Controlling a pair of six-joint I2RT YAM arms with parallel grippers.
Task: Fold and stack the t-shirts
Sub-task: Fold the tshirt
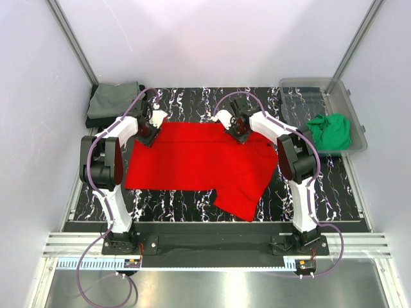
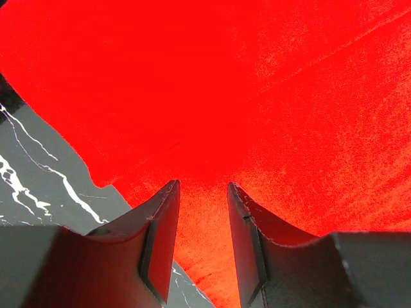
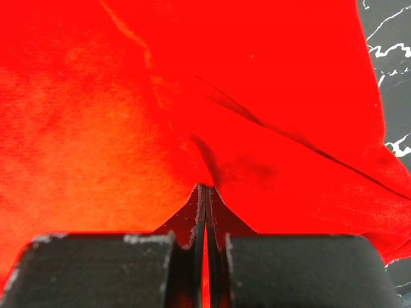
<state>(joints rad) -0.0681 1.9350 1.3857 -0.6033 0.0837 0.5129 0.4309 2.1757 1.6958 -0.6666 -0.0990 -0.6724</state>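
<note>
1. Folding the red shirt (image 1: 192, 160) is judged to be the step in hand. It is spread across the middle of the table (image 1: 167, 202), with one flap reaching toward the near edge, and it has already been folded in half lengthwise.
2. The right gripper (image 3: 207, 187) is closed on the far edge of the red shirt, right of centre. A sliver of red is pinched between its fingers, and creases are drawn toward the tips.
3. The left gripper (image 2: 202, 186) is placed at the far left corner of the red shirt. Its fingers are a narrow gap apart, with cloth lying beneath them, and nothing is gripped.
4. The next move is judged to call for the left fingers to be lowered and closed on that corner. The far edge could then be lifted by both arms together and carried toward the near side without skew.
5. The other shirts are shown only from above. A green shirt (image 1: 329, 130) is bunched in a clear bin (image 1: 308, 81) at the far right. A grey-olive shirt (image 1: 114, 99) is laid folded at the far left on a dark shirt (image 1: 94, 122), of which only an edge is seen.
6. The pinch on the right and the gap on the left are shown only by the wrist views. From above, the fingertips are hidden by the gripper bodies.
</note>
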